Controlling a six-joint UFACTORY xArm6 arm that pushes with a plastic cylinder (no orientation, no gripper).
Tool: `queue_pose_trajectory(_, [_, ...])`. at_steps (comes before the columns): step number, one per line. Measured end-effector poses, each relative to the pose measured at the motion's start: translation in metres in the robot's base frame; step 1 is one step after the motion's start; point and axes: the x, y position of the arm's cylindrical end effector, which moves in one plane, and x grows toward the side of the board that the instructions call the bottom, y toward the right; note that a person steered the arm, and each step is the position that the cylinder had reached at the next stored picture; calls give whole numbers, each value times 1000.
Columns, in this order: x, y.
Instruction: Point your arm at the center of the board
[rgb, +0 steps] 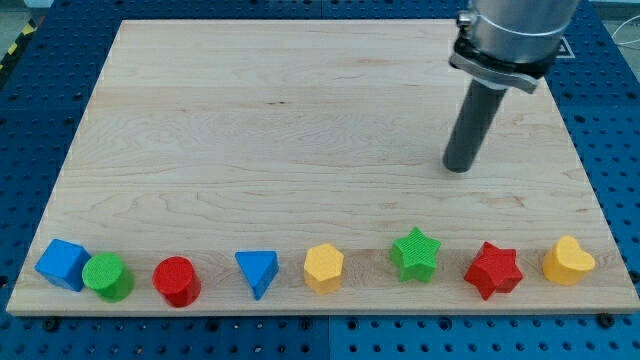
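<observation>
Row of eight blocks along the view's bottom edge of the wooden board (200, 120), left to right: blue cube (62, 264), green cylinder (108, 277) touching it or nearly so, red cylinder (177, 281), blue triangle (258, 271), yellow hexagon (324, 268), green star (415, 254), red star (493, 270), yellow heart (568, 261). All sit near the front edge, spaced apart except the first two. None looks disturbed. The board lies on a blue pegboard worktop (40, 90).

The rod comes down from the view's top right. The tip (458, 166) rests on the board in the right half, above the row, roughly over the gap between the green star and the red star but well apart from both. It touches no block.

No jaws on this rig: the arm ends in a plain rod, so there is nothing to open or close.

The task's target, the board centre, is bare wood to the view's left of the tip, somewhat higher in the view. Judging from this, the task is not done: the tip is clearly right of centre. What is left looks like one plain slide leftward across open wood. No blocks lie on that path, so little risk of knocking anything.
</observation>
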Motion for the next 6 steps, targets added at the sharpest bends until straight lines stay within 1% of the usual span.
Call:
queue_pose_trajectory(2, [-14, -61])
queue_pose_trajectory(6, [-14, -180])
